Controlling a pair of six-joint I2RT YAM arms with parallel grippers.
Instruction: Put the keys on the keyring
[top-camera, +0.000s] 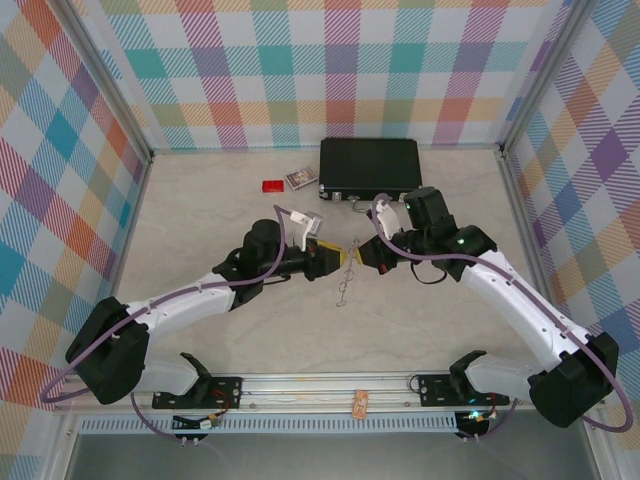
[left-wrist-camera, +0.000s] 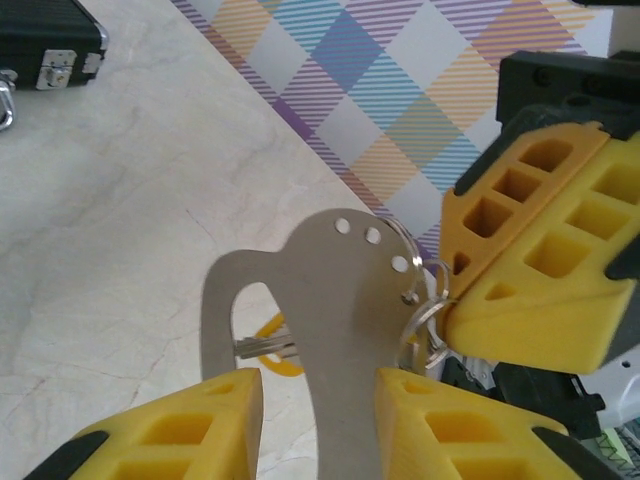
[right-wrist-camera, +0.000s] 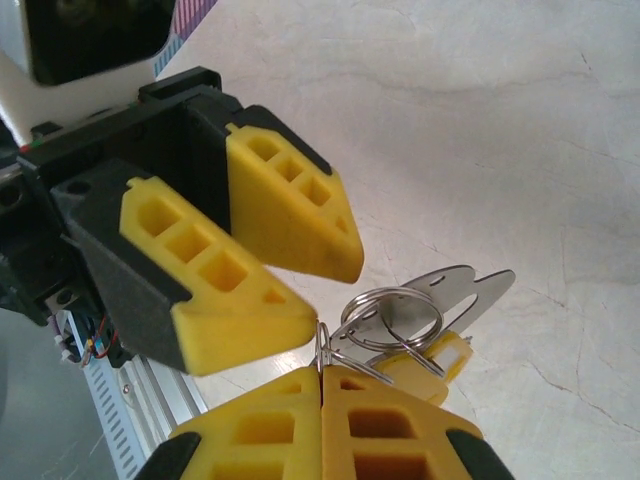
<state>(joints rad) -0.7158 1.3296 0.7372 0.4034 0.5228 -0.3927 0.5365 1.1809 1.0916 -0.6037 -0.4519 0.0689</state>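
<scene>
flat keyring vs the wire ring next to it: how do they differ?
Shape: the keyring is a flat plate with four small holes; the wire ring is a thin round coil.
Size: keyring clearly larger than wire ring.
Hold: keyring hangs just beyond the fingers of the left end effector; wire ring is pinched in the shut right end effector.
Both are silver metal, off the table.
</scene>
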